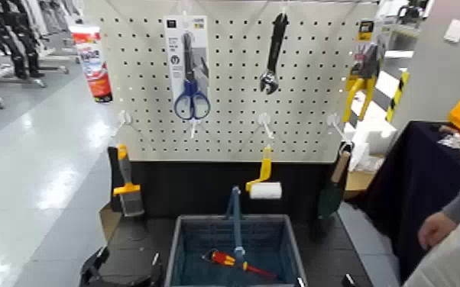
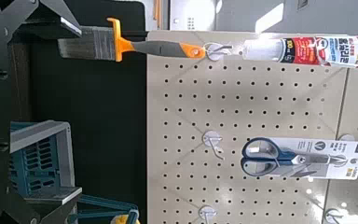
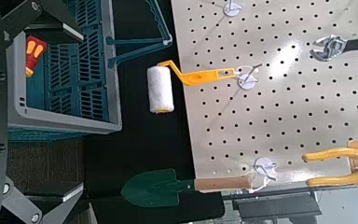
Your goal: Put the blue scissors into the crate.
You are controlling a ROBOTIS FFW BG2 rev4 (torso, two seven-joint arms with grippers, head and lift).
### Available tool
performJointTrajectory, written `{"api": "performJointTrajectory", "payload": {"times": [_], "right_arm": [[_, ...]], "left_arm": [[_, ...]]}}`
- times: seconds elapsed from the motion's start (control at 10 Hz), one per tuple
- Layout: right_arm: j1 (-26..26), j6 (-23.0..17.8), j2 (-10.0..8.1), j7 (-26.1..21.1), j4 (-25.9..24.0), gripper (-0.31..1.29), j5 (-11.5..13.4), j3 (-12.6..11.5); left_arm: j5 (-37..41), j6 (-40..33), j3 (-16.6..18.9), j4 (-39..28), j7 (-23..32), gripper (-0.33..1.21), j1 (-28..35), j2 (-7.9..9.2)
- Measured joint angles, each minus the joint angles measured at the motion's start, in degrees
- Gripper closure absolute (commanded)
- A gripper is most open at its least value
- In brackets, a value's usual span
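Note:
The blue scissors [image 1: 192, 101] hang on their tall white card [image 1: 184, 46] on the upper left of the pegboard; the left wrist view shows them too [image 2: 268, 157]. The grey-blue crate [image 1: 183, 238] with a blue centre handle [image 1: 236, 217] stands on the dark table below, and holds a red screwdriver [image 1: 231, 262]. My left gripper [image 1: 118, 269] is low, left of the crate, open and empty, far below the scissors. My right gripper [image 1: 348, 281] is low at the crate's right, open and empty; its wrist view shows the crate [image 3: 65, 103].
Also on the pegboard: a black wrench [image 1: 273, 53], a sealant tube [image 1: 92, 62], a paintbrush [image 1: 128, 191], a paint roller [image 1: 264, 187], a green trowel [image 1: 331, 195] and yellow pliers [image 1: 357, 84]. A person's hand [image 1: 435, 229] is at the right.

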Motion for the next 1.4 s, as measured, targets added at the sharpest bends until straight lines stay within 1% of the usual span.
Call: {"api": "performJointTrajectory", "payload": {"times": [0.3, 0.5, 0.7, 0.9, 1.0, 1.2, 1.3, 1.4], "right_arm": [[0.04, -0.03, 0.01, 0.0, 0.0, 0.18, 0.0, 0.0], [0.06, -0.03, -0.06, 0.0, 0.0, 0.18, -0.08, 0.06], [0.06, -0.05, -0.07, 0.0, 0.0, 0.18, -0.16, 0.08], [0.06, -0.15, -0.07, -0.05, 0.0, 0.18, -0.23, 0.08], [0.06, -0.18, -0.07, -0.08, 0.0, 0.18, -0.27, 0.08], [-0.01, -0.13, 0.11, -0.04, 0.03, 0.18, -0.34, 0.02], [-0.06, -0.12, 0.16, -0.04, 0.07, 0.18, -0.35, -0.02], [-0.29, -0.07, 0.11, -0.02, 0.14, 0.18, -0.36, 0.08]], "left_arm": [[0.37, 0.63, -0.49, -0.01, -0.4, 0.16, -0.32, 0.0], [0.69, 1.3, -0.45, -0.11, -1.91, 0.16, -0.88, 0.0], [1.04, 4.24, 0.86, -1.23, -5.86, 0.16, -2.63, 0.0], [1.81, 6.29, 1.64, -2.07, -7.79, 0.17, -4.8, 0.0], [2.61, 8.54, 2.32, -2.53, -10.5, 0.17, -6.16, 0.02], [3.51, 11.71, 3.49, -2.92, -13.94, 0.17, -9.33, 0.66], [3.61, 13.81, 3.93, -2.95, -16.83, 0.17, -11.49, 1.15], [3.71, 15.63, 4.18, -2.89, -18.57, 0.19, -13.69, 1.76]]}}
